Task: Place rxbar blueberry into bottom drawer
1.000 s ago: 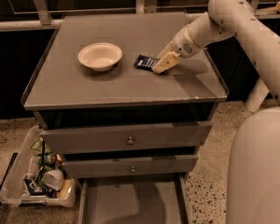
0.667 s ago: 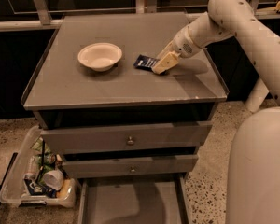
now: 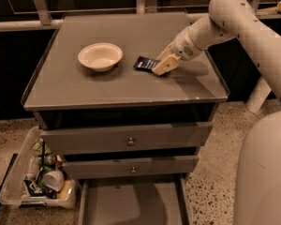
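Observation:
The rxbar blueberry, a small dark navy bar, lies flat on the grey cabinet top, right of the white bowl. My gripper is down on the cabinet top at the bar's right end, its tan fingertips touching or overlapping that end. The white arm reaches in from the upper right. The bottom drawer is pulled open at the foot of the cabinet, its flat grey floor bare.
Two closed knobbed drawer fronts sit above the open tray. A clear plastic bin of clutter stands on the floor left of the cabinet. Part of my white arm fills the lower right. A rail runs behind the cabinet.

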